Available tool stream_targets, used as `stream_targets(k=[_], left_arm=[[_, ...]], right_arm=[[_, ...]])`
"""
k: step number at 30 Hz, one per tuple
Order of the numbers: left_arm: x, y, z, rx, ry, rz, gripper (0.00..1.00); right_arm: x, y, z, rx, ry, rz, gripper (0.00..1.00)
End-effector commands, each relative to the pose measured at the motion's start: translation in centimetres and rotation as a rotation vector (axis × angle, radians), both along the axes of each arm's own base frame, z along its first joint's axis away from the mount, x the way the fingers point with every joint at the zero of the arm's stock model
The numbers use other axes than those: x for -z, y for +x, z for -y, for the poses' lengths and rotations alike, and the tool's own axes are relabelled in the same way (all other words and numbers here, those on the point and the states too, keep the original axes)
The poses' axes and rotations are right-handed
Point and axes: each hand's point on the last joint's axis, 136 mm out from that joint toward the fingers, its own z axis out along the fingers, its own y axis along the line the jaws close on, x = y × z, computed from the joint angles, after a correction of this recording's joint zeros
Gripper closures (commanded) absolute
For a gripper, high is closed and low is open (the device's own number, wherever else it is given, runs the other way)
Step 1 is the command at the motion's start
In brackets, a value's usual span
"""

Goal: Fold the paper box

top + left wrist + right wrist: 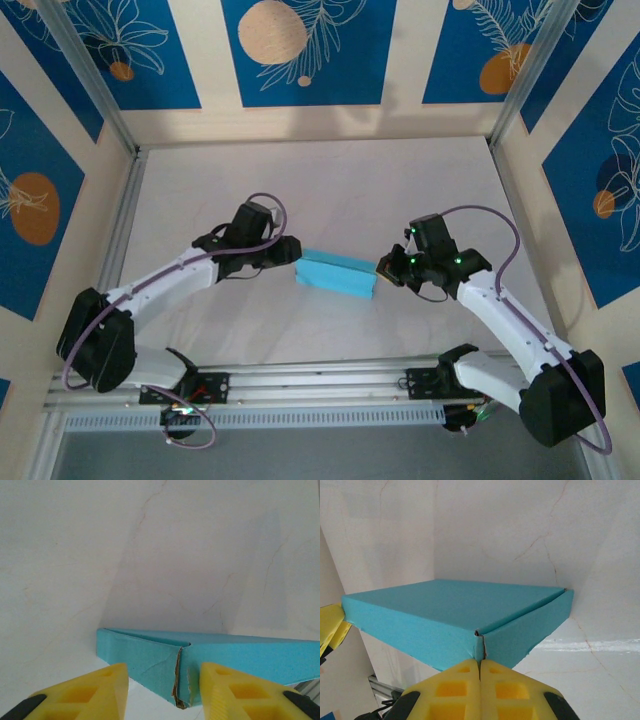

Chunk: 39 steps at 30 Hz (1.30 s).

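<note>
Right wrist: right gripper (480, 664) has its fingers pressed together, tips at the box (455, 605) corner seam; can't tell if card is pinched. Left wrist: left gripper (162, 672) is parted, straddling the box's frayed corner with gaps on both sides. Top: blue box is between both grippers above the table (350, 180).
</note>
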Motion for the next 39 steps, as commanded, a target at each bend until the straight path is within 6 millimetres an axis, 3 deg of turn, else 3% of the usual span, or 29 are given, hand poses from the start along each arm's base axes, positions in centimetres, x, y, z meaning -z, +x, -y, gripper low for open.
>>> stream_targets(k=[1,12,15,20,26,39], left_arm=[[3.8,-1.7,-2.0,-0.036,0.074,-0.104,0.61],[9.0,-4.3,-3.5,-0.09,0.093,-0.222,0.79],[8.6,-4.3,-4.0,-0.09,0.114,-0.197,0.81],[7.3,-4.1,-3.5,-0.037,0.185,-0.145,0.81],[6.8,-3.8,-3.2,-0.023,0.232,-0.128,0.81],[6.3,-3.7,-3.0,-0.013,0.232,-0.119,0.81]], right_arm=[[4.5,-3.7,2.3,0.002,-0.146,-0.208,0.94],[5.3,-4.4,3.0,0.028,-0.179,-0.242,0.95],[5.0,-4.1,2.8,0.025,-0.16,-0.233,0.96],[2.2,-2.8,1.4,-0.023,-0.095,-0.16,0.76],[-1.1,-1.4,1.4,-0.025,-0.072,-0.073,0.66],[-0.7,-0.9,1.1,-0.025,-0.011,-0.068,0.69]])
